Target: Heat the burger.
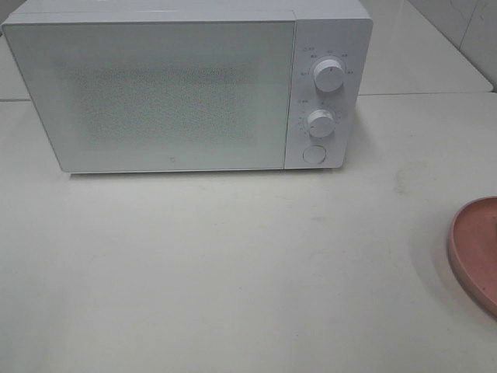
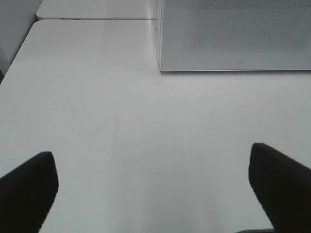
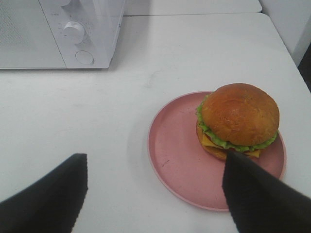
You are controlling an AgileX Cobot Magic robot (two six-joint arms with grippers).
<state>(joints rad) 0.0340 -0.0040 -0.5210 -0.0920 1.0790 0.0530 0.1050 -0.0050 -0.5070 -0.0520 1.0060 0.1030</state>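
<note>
The burger (image 3: 238, 116), with a golden-brown bun, green lettuce and yellow cheese, sits on a pink plate (image 3: 175, 145) in the right wrist view. My right gripper (image 3: 154, 165) hovers open just short of the plate, with nothing between its fingers. One finger (image 3: 257, 194) overlaps the plate's near rim by the burger. In the exterior high view only the plate's edge (image 1: 477, 245) shows at the far right, and the burger is out of frame there. My left gripper (image 2: 151, 165) is open over bare table, in front of the microwave's left corner.
A white microwave (image 1: 155, 93) stands at the back of the table with its door shut. Two knobs (image 1: 329, 75) (image 1: 320, 122) and a round button (image 1: 314, 154) are on its right panel. White table (image 1: 233, 272) stretches in front.
</note>
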